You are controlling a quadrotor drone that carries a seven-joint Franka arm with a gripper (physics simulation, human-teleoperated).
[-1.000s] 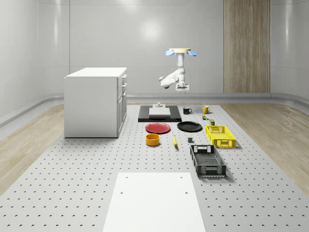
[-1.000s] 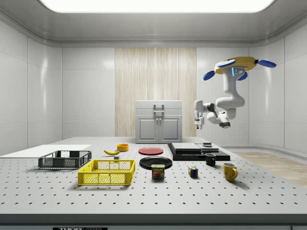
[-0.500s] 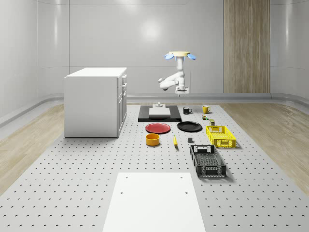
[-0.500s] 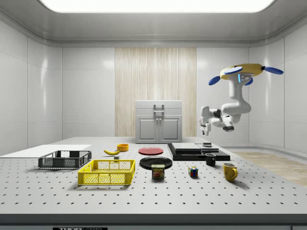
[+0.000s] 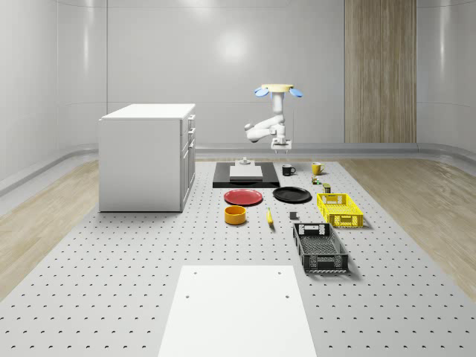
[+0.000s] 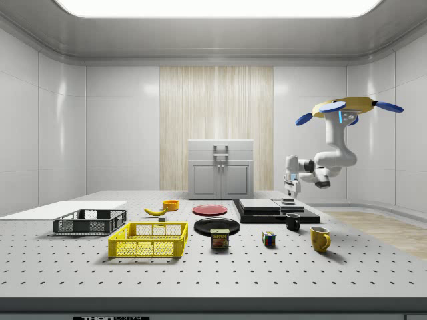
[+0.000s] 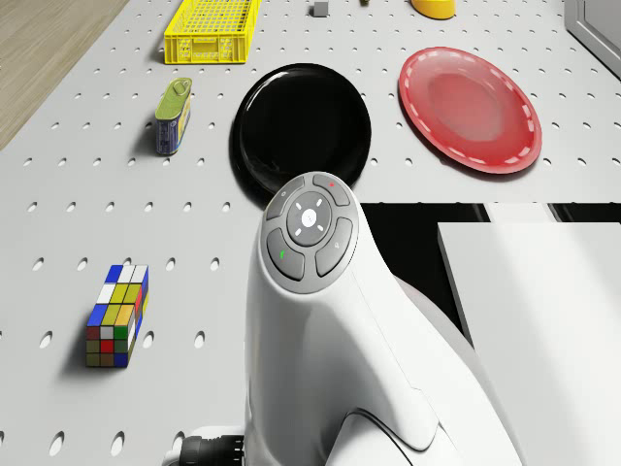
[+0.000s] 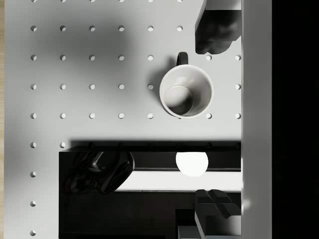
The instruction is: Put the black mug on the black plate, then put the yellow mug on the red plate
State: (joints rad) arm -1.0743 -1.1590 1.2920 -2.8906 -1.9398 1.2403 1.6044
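Drone (image 6: 350,107) hovers above far end of counter (image 5: 111,282), near black slab. Your gripper (image 6: 291,193) hangs low, pointing down, above black mug (image 6: 293,222) and clear of it. In wrist view, black mug (image 8: 186,91) sits upright between spread fingers (image 8: 215,30), open mouth up, handle toward one finger; nothing held. Judgement: next move is straight descent onto rim. Black plate (image 5: 291,195) lies toward counter's middle; red plate (image 5: 244,197) beside it. Yellow mug (image 6: 320,238) stands apart from black mug. Can (image 6: 219,239) label reads "SPAM".
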